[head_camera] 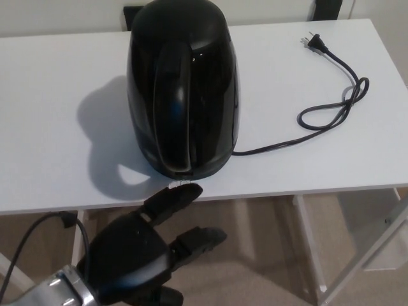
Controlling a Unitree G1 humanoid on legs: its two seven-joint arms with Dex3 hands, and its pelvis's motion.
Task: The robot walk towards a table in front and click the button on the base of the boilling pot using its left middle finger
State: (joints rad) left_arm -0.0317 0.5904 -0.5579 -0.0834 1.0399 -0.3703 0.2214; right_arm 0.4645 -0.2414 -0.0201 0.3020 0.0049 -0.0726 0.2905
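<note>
A glossy black boiling pot [183, 89] stands on the white table [57, 115], its handle facing me. The clear button tab at the front of its base is just under the fingertip of my left hand [143, 248]. That hand is open, fingers [172, 199] spread; one finger reaches up to the table's front edge right below the pot's base, another points right below the table. My right hand does not show.
The pot's black power cord [331, 105] loops across the right half of the table, its plug lying unplugged near the back right corner. White table legs and a beige floor show below the front edge.
</note>
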